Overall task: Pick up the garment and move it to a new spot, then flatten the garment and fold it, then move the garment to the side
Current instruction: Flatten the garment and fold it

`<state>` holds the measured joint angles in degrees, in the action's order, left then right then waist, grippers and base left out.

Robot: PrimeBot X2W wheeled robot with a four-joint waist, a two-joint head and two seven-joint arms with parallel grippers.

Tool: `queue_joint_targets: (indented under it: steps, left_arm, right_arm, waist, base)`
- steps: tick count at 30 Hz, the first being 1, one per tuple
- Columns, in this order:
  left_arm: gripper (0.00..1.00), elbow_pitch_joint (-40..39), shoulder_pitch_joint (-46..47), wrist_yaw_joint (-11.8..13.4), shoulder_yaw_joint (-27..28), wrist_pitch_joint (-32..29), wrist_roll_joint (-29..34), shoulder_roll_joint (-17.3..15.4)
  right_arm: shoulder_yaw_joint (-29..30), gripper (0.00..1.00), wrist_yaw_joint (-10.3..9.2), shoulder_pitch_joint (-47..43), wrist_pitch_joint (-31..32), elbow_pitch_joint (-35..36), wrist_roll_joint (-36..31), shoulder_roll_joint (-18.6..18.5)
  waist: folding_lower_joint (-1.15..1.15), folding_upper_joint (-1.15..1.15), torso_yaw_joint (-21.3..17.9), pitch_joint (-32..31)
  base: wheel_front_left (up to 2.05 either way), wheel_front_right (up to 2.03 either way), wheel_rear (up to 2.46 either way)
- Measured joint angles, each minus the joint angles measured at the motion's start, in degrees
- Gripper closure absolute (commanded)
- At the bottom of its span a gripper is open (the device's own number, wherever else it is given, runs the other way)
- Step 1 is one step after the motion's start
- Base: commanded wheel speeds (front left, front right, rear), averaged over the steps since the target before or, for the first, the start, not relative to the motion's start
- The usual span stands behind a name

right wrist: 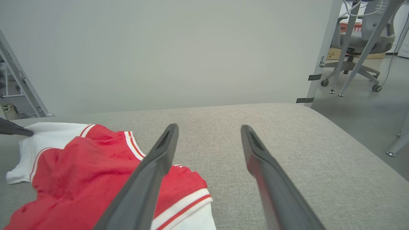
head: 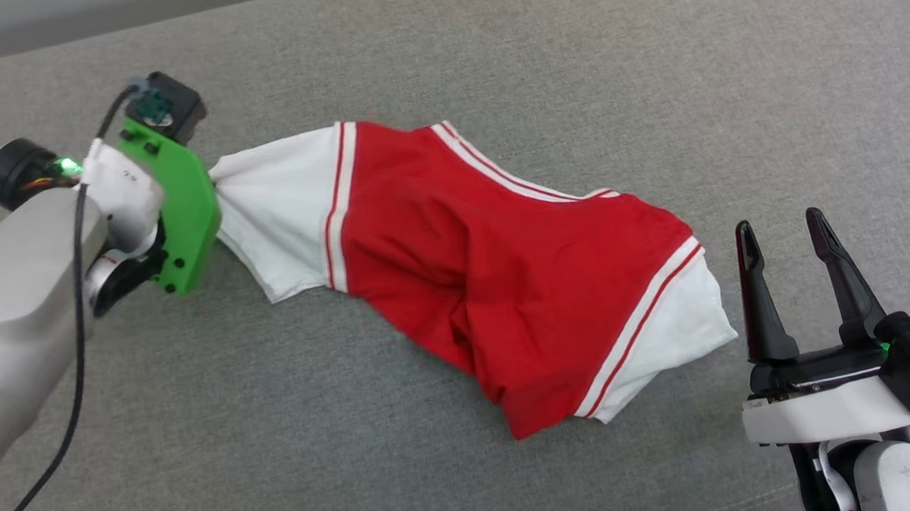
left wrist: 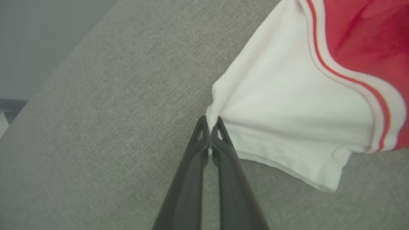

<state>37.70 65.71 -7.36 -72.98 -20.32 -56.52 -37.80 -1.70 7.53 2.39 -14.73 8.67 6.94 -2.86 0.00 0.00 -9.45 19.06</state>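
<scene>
Barely begun: left end effector (left wrist: pixel 210 123) clamped on one end of the crumpled garment (head: pixel 504 284), right end effector (head: pixel 778 224) spread apart, flattening and folding not yet done.

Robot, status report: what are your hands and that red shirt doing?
Left gripper shut on white sleeve edge of garment. Right gripper open, empty, beside the other sleeve. Garment bunched, unfolded, on grey surface. No obstacle seen.
</scene>
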Motion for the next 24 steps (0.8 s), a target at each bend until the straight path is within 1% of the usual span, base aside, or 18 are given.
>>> queue_joint_targets:
  steps: [5,9,16,19,20,21,24]
  left_arm:
    - [1.0,2.96,-2.77,0.0,0.0,0.82,-2.01,-3.85]
    - [1.0,6.27,-5.31,0.0,0.12,1.12,-3.85,-5.55]
    - [1.0,12.52,-9.27,0.0,0.44,2.13,-6.0,-6.71]
    - [1.0,14.13,-10.76,0.0,0.82,3.83,-6.62,-5.98]
    - [0.74,14.57,-11.09,0.05,1.19,5.2,-6.68,-5.34]
    - [0.0,14.92,-11.22,0.21,1.31,6.77,-6.6,-4.85]
    - [0.0,16.19,-11.58,1.62,2.07,13.11,-6.36,-2.78]
  right_arm:
    - [0.09,0.0,-0.01,-0.12,0.0,0.02,-0.31,0.0]
    - [0.1,0.0,0.0,-0.24,0.0,0.03,-0.73,0.0]
    - [0.14,0.0,-0.01,-0.31,0.0,0.01,-1.14,0.0]
    - [0.42,0.0,0.0,-0.44,0.0,-0.04,-1.25,0.01]
    - [0.66,0.0,0.0,-0.62,0.0,-0.11,-1.26,0.01]
    - [0.82,0.0,0.0,-0.82,0.0,-0.19,-1.26,0.0]
    - [1.47,0.0,0.0,-1.59,0.0,-0.75,-1.26,0.0]
  waist:
    - [0.0,0.0,2.18,-1.6]
    - [0.0,0.0,3.64,-2.48]
    - [0.0,0.0,4.46,-2.99]
    - [0.0,0.0,4.49,-3.2]
    - [0.0,0.0,4.57,-3.36]
    - [0.0,0.0,4.65,-3.52]
    - [0.0,0.0,4.97,-4.52]
  base:
    - [0.0,0.0,0.0]
    - [0.0,0.0,0.0]
    - [0.0,0.0,0.0]
    - [0.0,0.0,0.0]
    - [0.0,0.0,0.0]
    - [0.0,0.0,0.0]
    - [0.0,0.0,0.0]
